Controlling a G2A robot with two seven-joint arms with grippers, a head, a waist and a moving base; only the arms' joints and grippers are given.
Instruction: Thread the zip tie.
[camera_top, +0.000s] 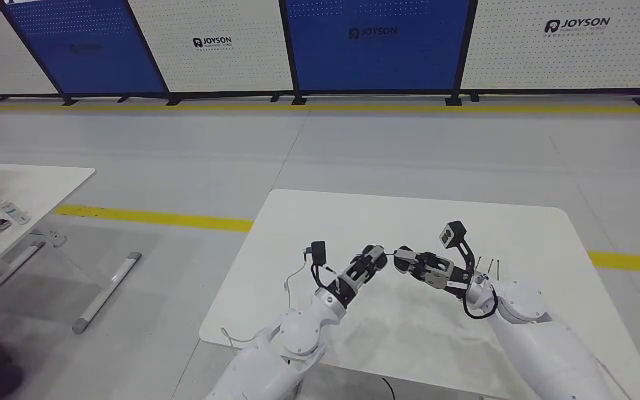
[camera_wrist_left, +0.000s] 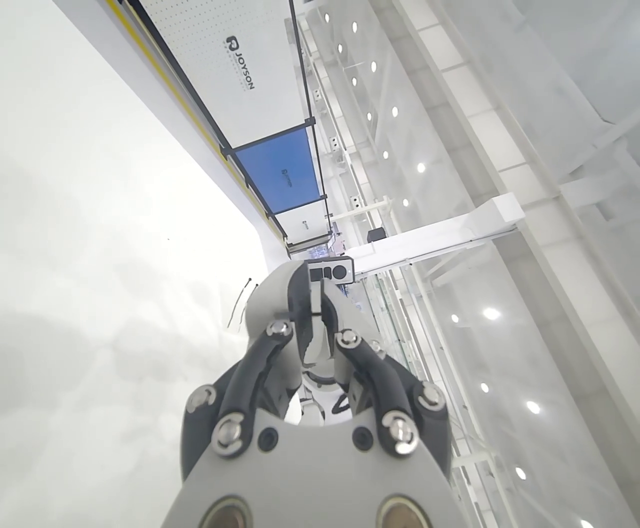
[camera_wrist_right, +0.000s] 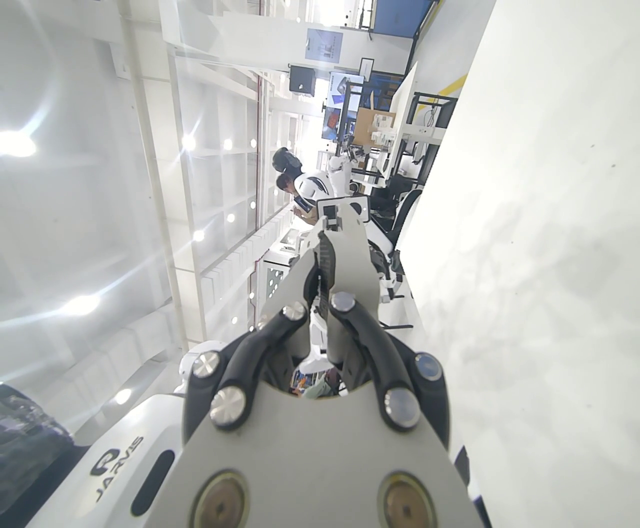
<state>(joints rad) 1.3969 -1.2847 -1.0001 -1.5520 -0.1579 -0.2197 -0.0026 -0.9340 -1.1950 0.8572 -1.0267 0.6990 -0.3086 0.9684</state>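
Observation:
Over the middle of the white table (camera_top: 330, 220) my two grippers meet tip to tip. The left gripper (camera_top: 377, 257) (camera_wrist_left: 318, 292) is shut, and a thin dark line, the zip tie (camera_wrist_left: 316, 314), crosses between its fingers. Facing it, the right gripper (camera_top: 403, 258) (camera_wrist_right: 330, 227) is shut on a black ribbed strip of the zip tie (camera_wrist_right: 325, 260). A short dark stretch of the tie (camera_top: 389, 251) bridges the small gap between the two. How the tie's ends sit inside the fingers is hidden.
Three spare zip ties (camera_top: 488, 266) (camera_wrist_left: 241, 300) lie on the table beyond the right arm. A second white table (camera_top: 30, 190) stands to the far left, and blue and white panels (camera_top: 380, 45) line the back.

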